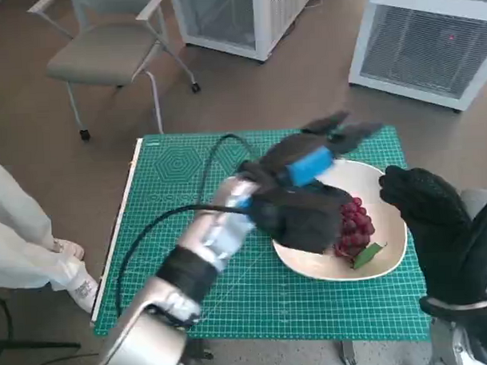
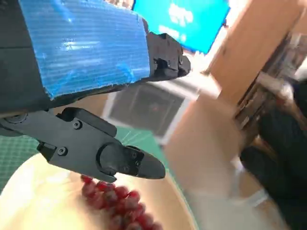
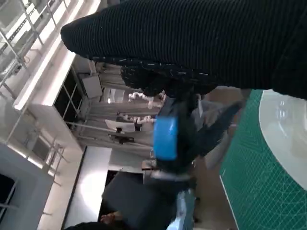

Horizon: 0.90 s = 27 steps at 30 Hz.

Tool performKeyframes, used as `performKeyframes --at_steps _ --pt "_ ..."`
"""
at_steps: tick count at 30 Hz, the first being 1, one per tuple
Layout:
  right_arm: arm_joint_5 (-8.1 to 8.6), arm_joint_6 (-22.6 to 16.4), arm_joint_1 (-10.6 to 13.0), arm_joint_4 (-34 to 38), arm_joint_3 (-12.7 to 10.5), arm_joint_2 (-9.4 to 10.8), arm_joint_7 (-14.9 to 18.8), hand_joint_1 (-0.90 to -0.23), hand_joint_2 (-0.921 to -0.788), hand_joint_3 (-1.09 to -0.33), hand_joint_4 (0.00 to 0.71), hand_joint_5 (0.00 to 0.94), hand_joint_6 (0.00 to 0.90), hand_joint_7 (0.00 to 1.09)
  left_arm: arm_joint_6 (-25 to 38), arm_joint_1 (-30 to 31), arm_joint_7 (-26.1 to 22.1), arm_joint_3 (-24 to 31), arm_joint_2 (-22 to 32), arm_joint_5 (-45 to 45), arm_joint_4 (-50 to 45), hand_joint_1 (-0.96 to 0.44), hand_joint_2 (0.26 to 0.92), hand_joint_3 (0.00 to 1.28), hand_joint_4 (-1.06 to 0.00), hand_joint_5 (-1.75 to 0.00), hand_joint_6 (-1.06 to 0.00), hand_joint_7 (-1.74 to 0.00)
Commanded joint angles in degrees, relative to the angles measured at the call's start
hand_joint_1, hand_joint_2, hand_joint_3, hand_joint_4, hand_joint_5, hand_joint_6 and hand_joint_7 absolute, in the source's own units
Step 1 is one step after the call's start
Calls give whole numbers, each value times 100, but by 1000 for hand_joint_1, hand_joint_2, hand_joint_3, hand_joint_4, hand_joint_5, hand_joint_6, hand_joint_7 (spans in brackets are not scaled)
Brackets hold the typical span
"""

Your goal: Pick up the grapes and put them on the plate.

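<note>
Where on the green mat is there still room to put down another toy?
The green mat lies bare between its left edge and the left forearm, and along the front edge below the plate. The right side is crowded: the plate, the grapes, the left hand above it and the right hand beside it.

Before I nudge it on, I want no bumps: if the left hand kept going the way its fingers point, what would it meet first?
Probably nothing: the left hand points past the plate rim toward the mat's far edge, with open floor beyond. Depth is unclear.

Blue-taped black left robot hand
</note>
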Motion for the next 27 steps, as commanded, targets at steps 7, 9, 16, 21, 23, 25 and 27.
performKeyframes --at_steps 7,9,16,21,23,25,27 --pt "60 55 25 177 -28 -98 107 -343 -921 -622 396 860 201 1027 -1080 1405 -1004 1284 539 -1914 -305 -311 862 3 -75 -13 -243 -41" --pt "64 51 15 205 -28 -102 115 -343 -921 -622 396 860 201 1027 -1204 1606 -1202 1513 551 -2260 -280 -290 853 1 -87 -15 -248 -38" --pt "45 52 -56 301 -9 -97 100 -343 -921 -621 397 857 202 1025 -1436 2046 -1774 2075 508 -3086 -153 -282 838 0 -121 -16 -257 -24" --pt "28 58 -149 392 11 -94 88 -343 -921 -620 399 854 204 1022 -1427 2227 -2124 2284 545 -3382 -163 -292 837 0 -133 -11 -260 -15" --pt "30 62 -191 438 11 -98 94 -343 -921 -619 400 852 206 1020 -1409 2280 -2215 2347 565 -3443 -171 -295 838 1 -141 -12 -264 -14" --pt "28 67 -224 472 14 -100 95 -343 -921 -618 402 849 209 1018 -1396 2321 -2260 2399 574 -3473 -174 -298 839 1 -151 -13 -268 -13" --pt "21 73 -248 486 22 -97 89 -343 -921 -617 404 846 212 1015 -1389 2352 -2275 2440 573 -3480 -170 -304 840 2 -161 -14 -273 -13"
